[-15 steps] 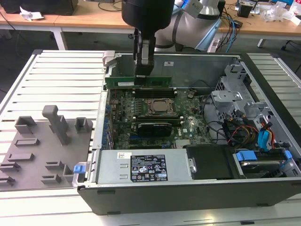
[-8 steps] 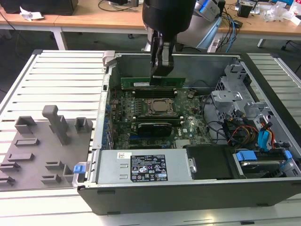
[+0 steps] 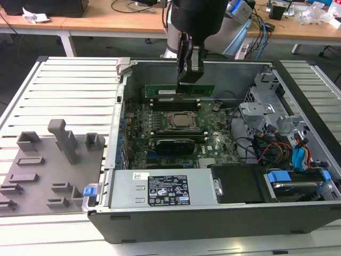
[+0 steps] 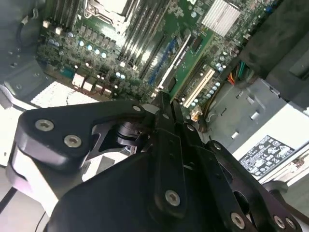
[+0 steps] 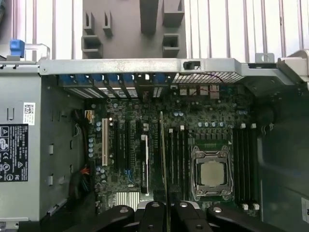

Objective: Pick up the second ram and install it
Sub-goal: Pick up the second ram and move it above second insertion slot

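Slatted light-grey counter (image 3: 69, 90), carrying an open desktop computer case (image 3: 213, 221) laid on its side, interior facing up. At the exterior view's left, just beside the case: grey plastic tray (image 3: 45, 170) with upright blocks and recesses.

Inside the case, along the near wall: silver power supply (image 3: 165, 189) bearing a printed label. At the exterior view's right: drive bay with blue tabs (image 3: 278, 177) and a bundle of coloured cables (image 3: 266, 149). In the middle: green motherboard (image 3: 216, 143), lying flat.

Black robot arm (image 3: 194, 21), entering from the top of the exterior view and reaching down into the case over the motherboard.

Hand (image 3: 189, 81) clamped on the second ram (image 3: 160, 89), gripping it near mid-length. In the first wrist view, black fingers (image 5: 152, 215) pressed against both faces of the stick, with its thin edge (image 5: 163, 150) running straight out from between them.

Position of the second ram: held level, long edge horizontal, flat face toward the exterior view, seen there against the case's far wall. Hangs above the motherboard, parallel to the long black memory slots (image 5: 178, 154). Which slot lies directly beneath: cannot tell.

Square metal processor (image 3: 181, 120), seated in its socket at the centre of the board, flanked by memory slots on two sides; well apart from the hand.
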Motion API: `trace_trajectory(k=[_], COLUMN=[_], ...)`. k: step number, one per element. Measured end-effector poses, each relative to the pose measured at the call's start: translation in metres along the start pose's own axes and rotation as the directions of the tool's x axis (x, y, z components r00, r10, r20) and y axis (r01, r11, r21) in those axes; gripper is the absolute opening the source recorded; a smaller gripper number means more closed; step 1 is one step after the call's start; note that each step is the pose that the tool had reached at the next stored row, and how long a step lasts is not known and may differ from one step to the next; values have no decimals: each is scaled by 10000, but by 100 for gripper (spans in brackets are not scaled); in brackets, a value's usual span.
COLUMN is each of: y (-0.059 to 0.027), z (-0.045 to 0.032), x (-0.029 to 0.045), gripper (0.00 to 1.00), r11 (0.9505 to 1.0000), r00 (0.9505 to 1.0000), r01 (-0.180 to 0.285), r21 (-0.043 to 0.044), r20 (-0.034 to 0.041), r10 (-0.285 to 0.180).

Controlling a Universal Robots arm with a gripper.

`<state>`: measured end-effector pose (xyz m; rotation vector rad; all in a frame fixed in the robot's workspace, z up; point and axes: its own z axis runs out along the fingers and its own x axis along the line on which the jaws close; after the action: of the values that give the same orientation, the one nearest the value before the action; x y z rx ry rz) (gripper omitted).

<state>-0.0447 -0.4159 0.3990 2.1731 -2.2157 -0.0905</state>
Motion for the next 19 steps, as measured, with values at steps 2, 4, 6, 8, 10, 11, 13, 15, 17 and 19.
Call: trace_trajectory(k=[2, 4, 6, 8, 10, 11, 13, 15, 17, 19], y=[-71, -99, -116, -197, -262, -275, -312, -345, -389, -428], z=[60, 118, 146, 223, 284, 299, 340, 377, 428, 482], x=[-78, -120, -139, -185, -197, -200, -208, -215, -223, -233], gripper=[14, 14, 14, 14, 14, 14, 14, 14, 14, 14], r11=[10000, 10000, 10000, 10000, 10000, 10000, 10000, 9999, 9999, 9999], r00=[10000, 10000, 10000, 10000, 10000, 10000, 10000, 10000, 10000, 10000], r01=[-6, -17, -19, -29, -35, -35, -36, -37, -38, -38], r21=[-25, -39, -47, -69, -81, -84, -90, -95, -106, -119], r20=[1, 2, 2, 3, 3, 3, 3, 3, 3, 2], r10=[6, 17, 19, 29, 35, 35, 36, 37, 38, 38])
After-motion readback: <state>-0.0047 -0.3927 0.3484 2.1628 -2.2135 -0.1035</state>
